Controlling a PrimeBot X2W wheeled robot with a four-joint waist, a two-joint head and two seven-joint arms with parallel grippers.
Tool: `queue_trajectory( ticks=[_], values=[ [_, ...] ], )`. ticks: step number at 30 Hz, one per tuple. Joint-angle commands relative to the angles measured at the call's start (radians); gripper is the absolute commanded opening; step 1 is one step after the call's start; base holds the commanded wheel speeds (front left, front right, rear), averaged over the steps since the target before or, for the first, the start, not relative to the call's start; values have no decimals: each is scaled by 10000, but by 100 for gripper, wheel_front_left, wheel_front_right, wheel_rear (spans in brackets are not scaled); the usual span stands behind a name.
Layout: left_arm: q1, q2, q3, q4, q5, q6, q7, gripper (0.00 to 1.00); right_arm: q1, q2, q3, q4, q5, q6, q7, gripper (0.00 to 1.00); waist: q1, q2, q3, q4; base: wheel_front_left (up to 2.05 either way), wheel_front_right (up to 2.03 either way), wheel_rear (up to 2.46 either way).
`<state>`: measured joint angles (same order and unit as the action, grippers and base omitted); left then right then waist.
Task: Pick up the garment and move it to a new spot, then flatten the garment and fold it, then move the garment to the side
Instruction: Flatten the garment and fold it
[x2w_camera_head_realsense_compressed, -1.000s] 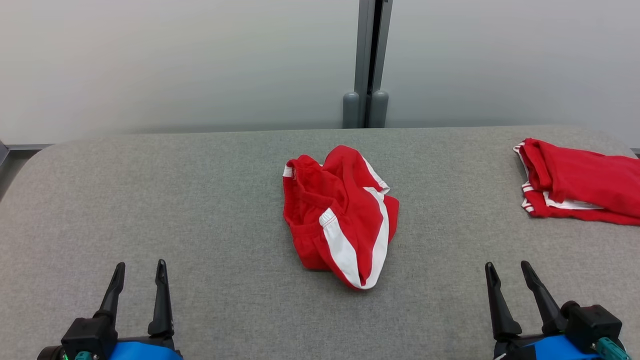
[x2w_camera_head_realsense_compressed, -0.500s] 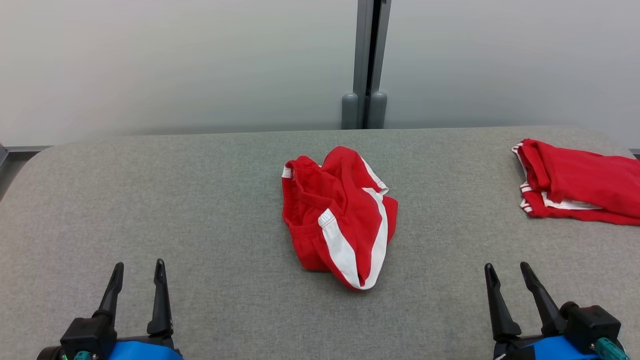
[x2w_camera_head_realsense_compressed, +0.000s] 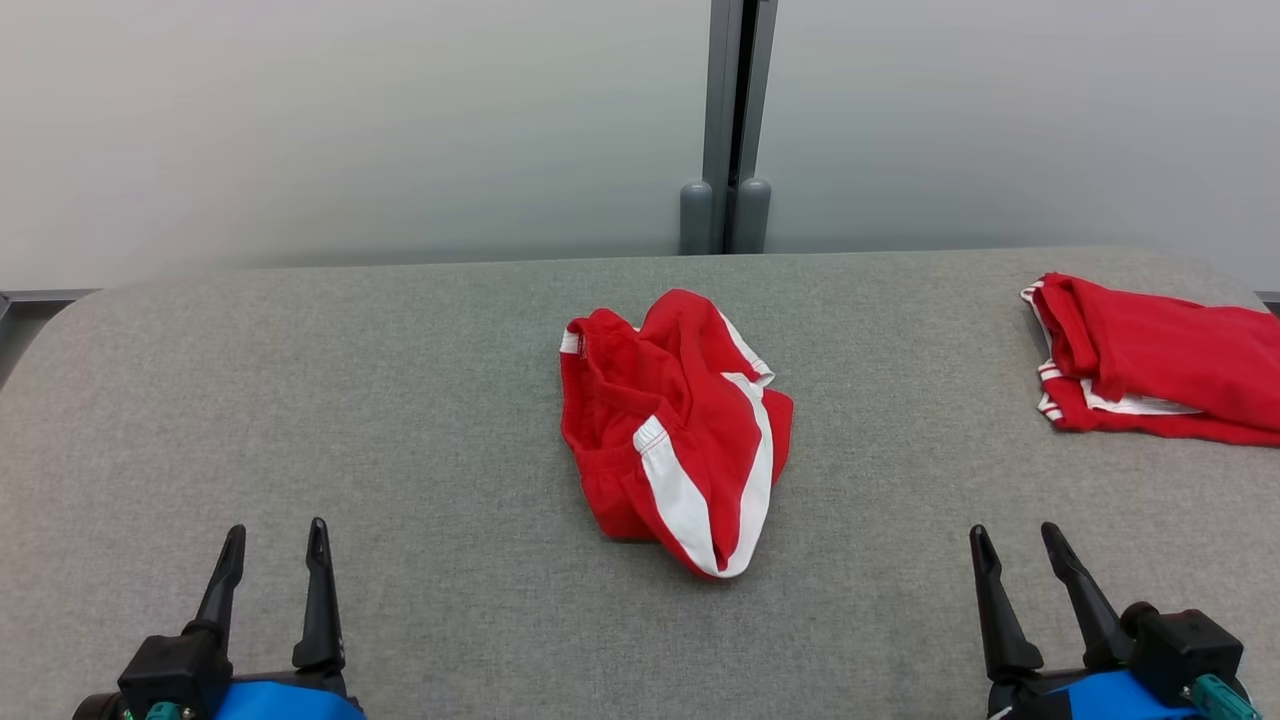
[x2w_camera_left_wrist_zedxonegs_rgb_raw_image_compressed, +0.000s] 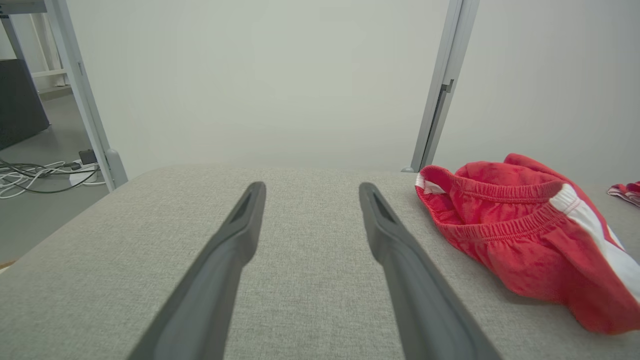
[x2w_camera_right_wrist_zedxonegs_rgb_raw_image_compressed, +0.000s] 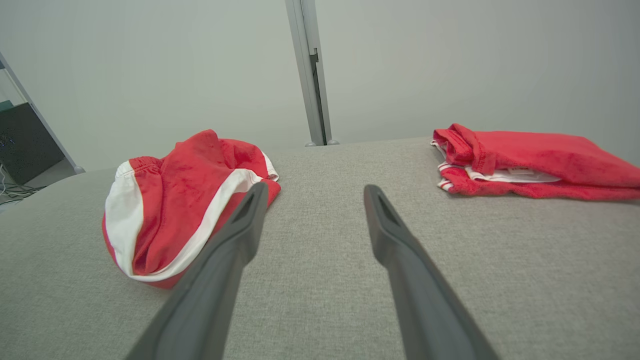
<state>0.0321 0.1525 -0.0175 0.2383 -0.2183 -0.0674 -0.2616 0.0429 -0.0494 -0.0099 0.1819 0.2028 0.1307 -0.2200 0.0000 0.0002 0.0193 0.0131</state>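
Red white-striped shorts (x2w_camera_head_realsense_compressed: 675, 435) lay crumpled, long axis running away from me. My left gripper (x2w_camera_head_realsense_compressed: 277, 527) and right gripper (x2w_camera_head_realsense_compressed: 1014, 529) flanked them, both parted, holding nothing; right judged marginally nearer.

The shorts (x2w_camera_head_realsense_compressed: 675, 430) lie on the table (x2w_camera_head_realsense_compressed: 300, 400), ahead and to the right of the fingers of the left gripper (x2w_camera_head_realsense_compressed: 278, 527), and ahead and to the left of the fingers of the right gripper (x2w_camera_head_realsense_compressed: 1013, 528). The folded garment (x2w_camera_head_realsense_compressed: 1150, 360) lies ahead and to the right of the right gripper's fingers, well apart from the shorts.

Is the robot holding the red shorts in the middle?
No, the shorts lie on the table, apart from the left pincer and right pincer.
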Motion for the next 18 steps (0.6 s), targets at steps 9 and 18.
queue_trajectory(
  ticks=[9,18],
  values=[
    [-218,-79,130,36,172,-92,-45,100,-59,-22,-31,-64,-44,1,29,100,0,-2,41,-16,0,0,0],
    [-249,-140,216,59,262,-153,-45,100,-92,-22,-31,-56,-28,1,5,100,0,-2,105,-42,0,0,0]
  ],
)
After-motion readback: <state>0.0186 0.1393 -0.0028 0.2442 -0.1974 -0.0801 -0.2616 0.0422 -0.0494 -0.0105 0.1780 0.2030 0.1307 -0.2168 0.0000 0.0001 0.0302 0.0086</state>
